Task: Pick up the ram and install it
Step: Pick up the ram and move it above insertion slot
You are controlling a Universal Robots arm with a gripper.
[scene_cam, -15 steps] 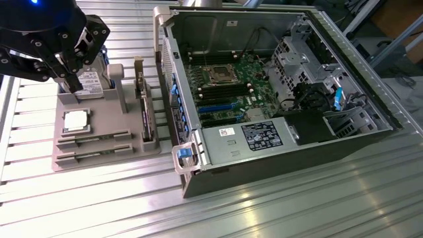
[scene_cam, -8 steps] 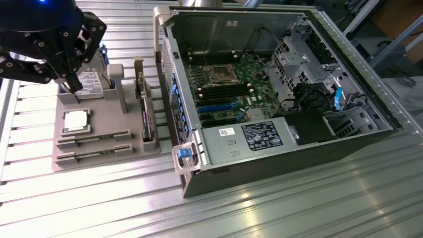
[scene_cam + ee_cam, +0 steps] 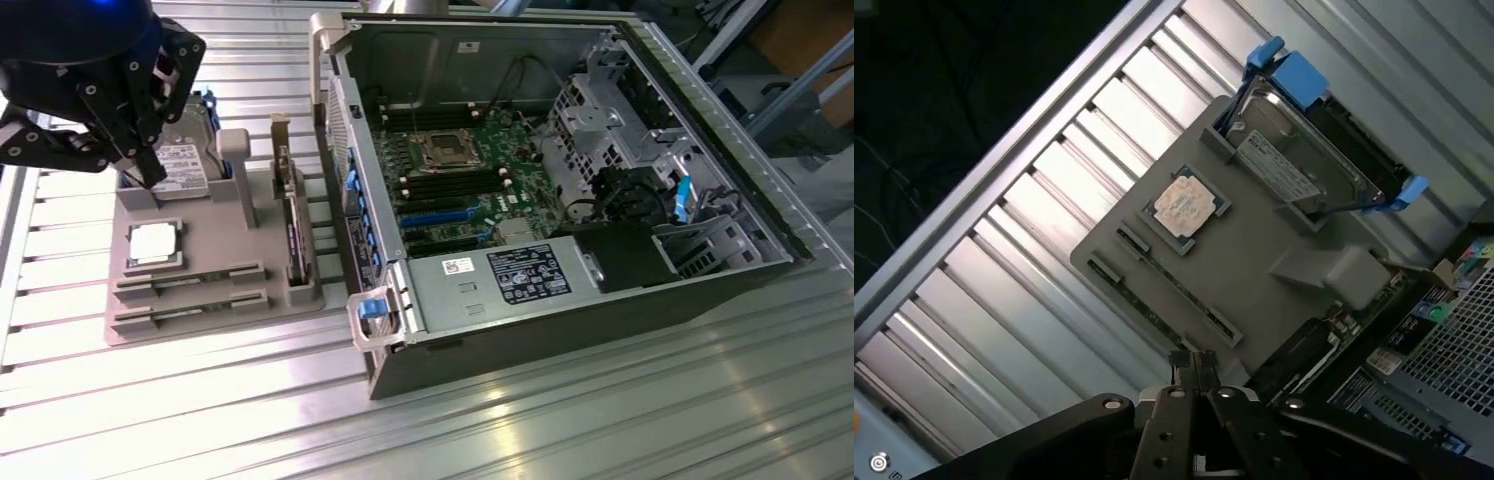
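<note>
Gripper [image 3: 1192, 362] closed on nothing above the hard drive [image 3: 180, 165], ram [image 3: 187, 281] in tray [image 3: 230, 238] slot at 6 o'clock from the CPU chip [image 3: 154, 243] in exterior view; light, stiff, fragile, probably grip long edges mid-length.

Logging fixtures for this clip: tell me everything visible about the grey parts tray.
The grey parts tray, matte plastic by its look, lies flat on the ribbed metal table beside the open computer case. It carries a hard drive, a square silver CPU, an upright expansion card and two long slots. The tool hangs above it.
</note>
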